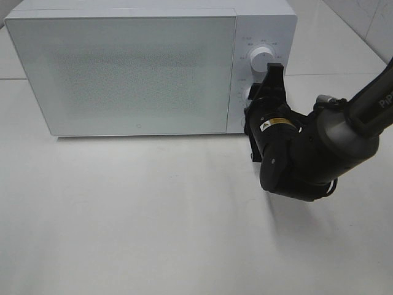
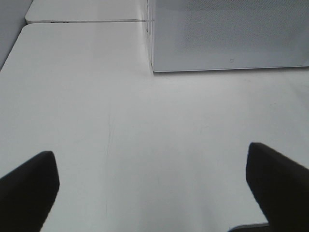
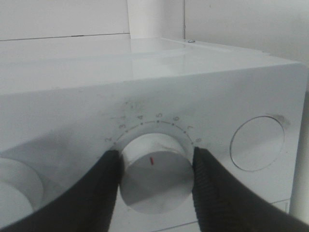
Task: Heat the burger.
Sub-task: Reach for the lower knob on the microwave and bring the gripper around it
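Observation:
The burger is out of view in every view. The white microwave stands at the back of the table with its door closed. My right gripper reaches to the control panel and is shut on the lower dial. Its dark fingers press on both sides of that dial, which has a red mark and a numbered scale around it. The upper dial stands free above it. In the left wrist view my left gripper hangs open over bare table, with nothing between its fingers, short of the microwave.
The white table runs out in front of the microwave. A round flat button sits beside the gripped dial. A second table edge and a grey wall lie beyond the microwave's left side.

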Robot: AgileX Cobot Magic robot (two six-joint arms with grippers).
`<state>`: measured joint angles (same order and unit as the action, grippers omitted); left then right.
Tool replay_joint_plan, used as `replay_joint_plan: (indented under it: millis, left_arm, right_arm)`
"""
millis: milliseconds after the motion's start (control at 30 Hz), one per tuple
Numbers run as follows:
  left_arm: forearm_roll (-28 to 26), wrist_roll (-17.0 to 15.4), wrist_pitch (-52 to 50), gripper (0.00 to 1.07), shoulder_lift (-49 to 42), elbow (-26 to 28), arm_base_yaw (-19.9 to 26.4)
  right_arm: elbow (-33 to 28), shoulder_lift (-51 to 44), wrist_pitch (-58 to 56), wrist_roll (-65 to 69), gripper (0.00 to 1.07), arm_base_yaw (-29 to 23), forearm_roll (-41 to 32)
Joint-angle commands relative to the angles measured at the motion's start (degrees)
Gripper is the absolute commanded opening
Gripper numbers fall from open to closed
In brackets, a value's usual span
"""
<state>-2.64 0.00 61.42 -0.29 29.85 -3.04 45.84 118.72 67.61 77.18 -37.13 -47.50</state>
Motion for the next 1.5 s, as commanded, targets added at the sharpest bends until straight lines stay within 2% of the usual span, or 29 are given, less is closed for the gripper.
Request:
replay_joint_plan:
  millis: [33,500,600,667,767,833,867,933,1000,1033,1133,1200,1233,1300,1500]
  left_arm:
    - [0.17,0.0,0.06,0.98,-0.86,-0.29,0.11]
    - [0.17,0.0,0.06,0.98,-0.86,-0.29,0.11]
    - [0.17,0.0,0.06,0.98,-0.86,-0.29,0.11]
    - [0.17,0.0,0.06,0.98,-0.86,-0.29,0.11]
    - [0.17,0.0,0.06,0.98,-0.86,-0.29,0.11]
    - [0.17,0.0,0.06,0.98,-0.86,-0.29,0.11]
    - [0.17,0.0,0.06,0.98,-0.86,-0.29,0.11]
    - [0.17,0.0,0.06,0.98,-0.86,-0.29,0.11]
    - [0.17,0.0,0.06,0.98,-0.86,-0.29,0.11]
    - [0.17,0.0,0.06,0.98,-0.86,-0.29,0.11]
    - [0.17,0.0,0.06,0.98,-0.86,-0.29,0.11]
    - [0.17,0.0,0.06,0.98,-0.86,-0.29,0.11]
    - [0.17,0.0,0.06,0.98,-0.86,-0.29,0.11]
    - [0.17,0.0,0.06,0.98,-0.86,-0.29,0.11]
    - [0.17,0.0,0.06,0.98,-0.86,-0.29,0.11]
  right_arm:
    - [2.46,-0.8,8.37,4.3,0.0,-0.4,10.77]
    - [2.41,-0.8,9.74,4.41,0.0,-0.29,9.68]
    - [2.41,-0.8,9.74,4.01,0.04,-0.23,9.0]
    - [2.41,-0.8,10.37,3.09,0.1,-0.23,8.19]
    - [2.41,-0.8,10.49,2.35,0.13,-0.23,7.28]
    - [2.41,-0.8,10.71,-0.34,0.23,-0.23,3.95]
    - [2.41,-0.8,10.71,-0.34,0.23,-0.23,3.95]
    - [2.41,-0.8,10.94,-2.12,0.39,-0.23,1.09]
    - [2.41,-0.8,11.06,-2.46,0.43,-0.23,0.63]
    - [2.41,-0.8,11.06,-3.5,0.5,-0.23,-0.46]
    - [2.41,-0.8,11.06,-4.01,0.54,-0.23,-0.97]
    - [2.41,-0.8,11.06,-7.16,0.68,-0.23,-1.78]
    - [2.41,-0.8,11.06,-7.16,0.68,-0.23,-1.78]
    - [2.29,-0.92,10.94,-9.57,0.77,-0.23,-1.32]
    - [-0.17,-2.46,6.88,-12.49,0.79,-0.23,0.63]
